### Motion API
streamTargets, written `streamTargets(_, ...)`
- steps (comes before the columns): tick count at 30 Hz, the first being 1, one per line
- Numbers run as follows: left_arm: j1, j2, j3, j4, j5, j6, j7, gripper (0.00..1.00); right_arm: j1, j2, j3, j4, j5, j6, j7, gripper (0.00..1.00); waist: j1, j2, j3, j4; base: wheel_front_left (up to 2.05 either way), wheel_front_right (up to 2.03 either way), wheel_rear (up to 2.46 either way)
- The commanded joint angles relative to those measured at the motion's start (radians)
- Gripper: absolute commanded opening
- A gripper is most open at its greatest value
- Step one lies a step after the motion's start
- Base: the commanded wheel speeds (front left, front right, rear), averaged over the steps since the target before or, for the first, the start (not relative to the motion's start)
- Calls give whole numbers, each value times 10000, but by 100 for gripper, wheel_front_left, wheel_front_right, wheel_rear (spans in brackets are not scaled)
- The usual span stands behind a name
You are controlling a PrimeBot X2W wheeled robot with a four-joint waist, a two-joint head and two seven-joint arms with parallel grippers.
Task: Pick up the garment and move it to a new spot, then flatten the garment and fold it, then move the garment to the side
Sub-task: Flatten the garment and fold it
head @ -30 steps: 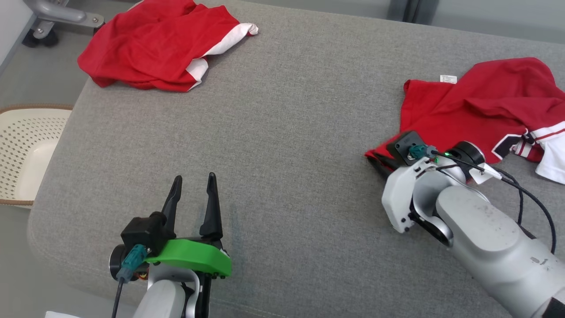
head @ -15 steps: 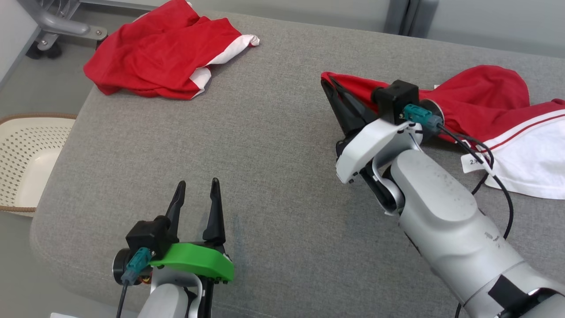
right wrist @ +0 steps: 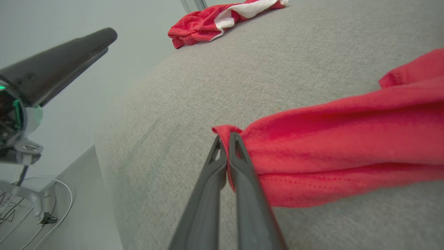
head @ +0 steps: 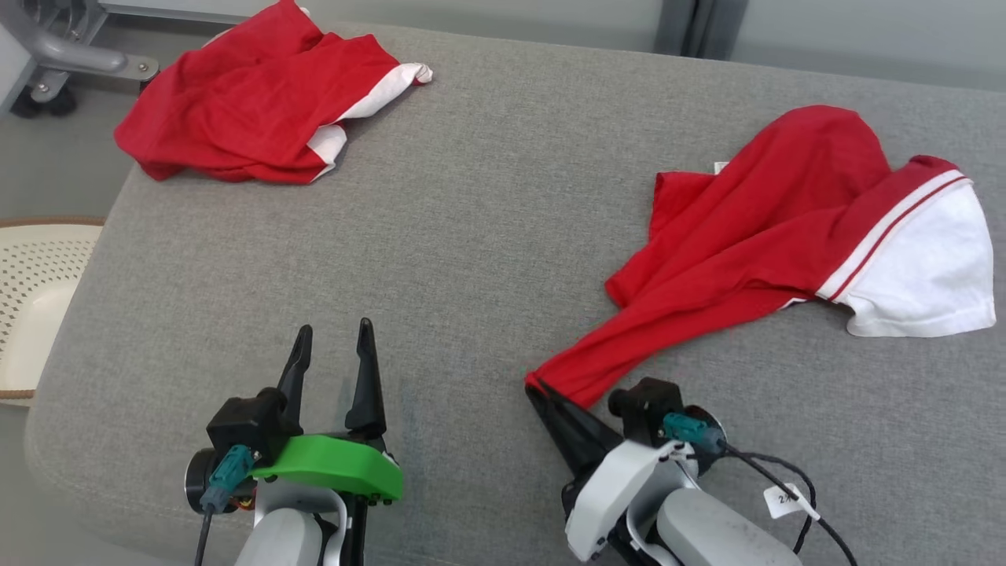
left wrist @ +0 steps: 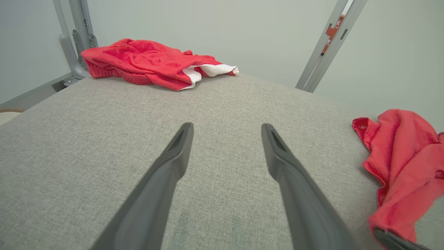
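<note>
A red garment [head: 754, 228] with a white panel lies stretched across the right side of the grey cushion [head: 487, 236], its near corner drawn toward me. My right gripper [head: 536, 391] is shut on that corner; the right wrist view shows the red cloth [right wrist: 329, 139] pinched between the closed fingers [right wrist: 225, 152]. The same garment [left wrist: 399, 166] appears at the right edge of the left wrist view. At the lower left my left gripper [head: 330, 342] hovers over bare cushion, open, with nothing between its fingers [left wrist: 173, 163].
A second red and white garment [head: 244, 110] lies crumpled at the cushion's far left corner. A perforated cream basket [head: 35, 299] stands on the floor to the left. A grey metal frame [head: 63, 47] is behind it.
My right gripper has pulled the garment's corner toward the near edge, dragging the cloth out long and leftward. The camera has shifted. The left gripper has stayed open in place.
</note>
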Motion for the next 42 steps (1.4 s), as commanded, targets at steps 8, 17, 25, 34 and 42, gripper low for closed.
streamTargets(8,36,32,155,93,272,-159,-1,100,650,-241,739,-924,-846,4,-29,100,0,0,-139,-878,0,0,0)
streamTargets(17,40,32,114,143,285,-180,-1,100,219,-1506,99,-1972,-1832,1,109,100,0,0,-277,-1011,0,0,0)
streamTargets(25,-119,32,6,85,144,-147,-1,100,-1159,-2522,-288,-670,-4259,0,923,100,0,0,-160,-490,0,0,0)
streamTargets(34,-186,30,-52,58,95,-78,-1,100,-2381,-2539,380,1311,-4712,-3,1173,46,0,0,-36,-108,0,0,0)
streamTargets(42,-47,32,103,26,167,-23,-2,100,-2581,-2221,-408,1606,-4558,-4,339,0,0,0,-132,-338,0,0,0)
